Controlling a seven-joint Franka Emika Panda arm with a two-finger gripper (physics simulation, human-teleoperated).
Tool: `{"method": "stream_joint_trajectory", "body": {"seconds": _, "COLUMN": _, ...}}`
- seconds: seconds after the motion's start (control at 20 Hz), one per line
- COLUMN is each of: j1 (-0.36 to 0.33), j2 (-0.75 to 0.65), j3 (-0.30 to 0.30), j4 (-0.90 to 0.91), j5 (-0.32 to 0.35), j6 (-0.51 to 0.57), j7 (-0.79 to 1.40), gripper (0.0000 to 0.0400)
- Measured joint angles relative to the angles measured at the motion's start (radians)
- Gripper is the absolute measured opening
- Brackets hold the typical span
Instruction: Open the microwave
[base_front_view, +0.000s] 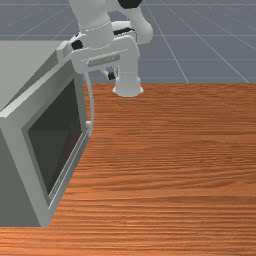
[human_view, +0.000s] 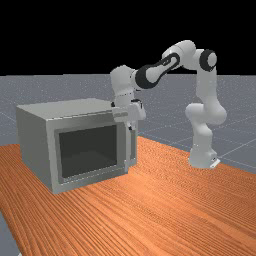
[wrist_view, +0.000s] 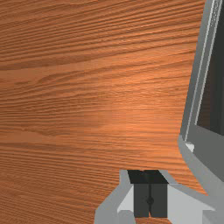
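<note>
Grey microwave (human_view: 35, 145) upright on table (human_view: 165, 210)

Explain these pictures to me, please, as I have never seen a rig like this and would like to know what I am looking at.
The machine is a white and grey robot arm, drawn by a simulator, with two-finger, dark-padded jaws at its end.

The front view faces the arm from across the table. The far view is taken from farther off: the arm rises right of the middle and reaches toward that picture's left. The wrist view comes from a camera on the robot's hand, looking down past the jaws.

On the orange-brown wooden table stands a boxy grey microwave with a dark window. A slim, pale, curved handle runs down its front.

Nothing is held: the jaws are closed against each other, near the microwave's front.
</note>
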Motion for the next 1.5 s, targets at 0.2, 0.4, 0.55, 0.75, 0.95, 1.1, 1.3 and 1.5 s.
{"method": "stream_joint_trajectory", "body": {"seconds": 0.2, "j1": 0.006, "j2": -0.014, "j3": -0.014, "j4": -0.013, "j5": 0.032, "j6": 0.004, "j7": 0.079, "gripper": 0.0001}}
{"method": "stream_joint_trajectory", "body": {"seconds": 0.4, "j1": 0.009, "j2": -0.087, "j3": -0.034, "j4": -0.010, "j5": 0.044, "j6": -0.010, "j7": 0.088, "gripper": 0.0000}}
{"method": "stream_joint_trajectory", "body": {"seconds": 0.55, "j1": -0.014, "j2": -0.170, "j3": -0.056, "j4": 0.005, "j5": -0.005, "j6": 0.006, "j7": 0.121, "gripper": 0.0000}}
{"method": "stream_joint_trajectory", "body": {"seconds": 0.75, "j1": -0.062, "j2": -0.199, "j3": -0.086, "j4": 0.026, "j5": -0.097, "j6": 0.067, "j7": 0.161, "gripper": 0.0000}}
{"method": "stream_joint_trajectory", "body": {"seconds": 0.95, "j1": -0.095, "j2": -0.188, "j3": -0.111, "j4": 0.021, "j5": -0.135, "j6": 0.124, "j7": 0.167, "gripper": 0.0000}}
{"method": "stream_joint_trajectory", "body": {"seconds": 1.1, "j1": -0.106, "j2": -0.158, "j3": -0.121, "j4": 0.010, "j5": -0.142, "j6": 0.138, "j7": 0.166, "gripper": 0.0000}}
{"method": "stream_joint_trajectory", "body": {"seconds": 1.3, "j1": -0.120, "j2": -0.103, "j3": -0.134, "j4": 0.008, "j5": -0.145, "j6": 0.145, "j7": 0.167, "gripper": 0.0000}}
{"method": "stream_joint_trajectory", "body": {"seconds": 1.5, "j1": -0.127, "j2": -0.086, "j3": -0.132, "j4": 0.029, "j5": -0.143, "j6": 0.139, "j7": 0.170, "gripper": 0.0001}}
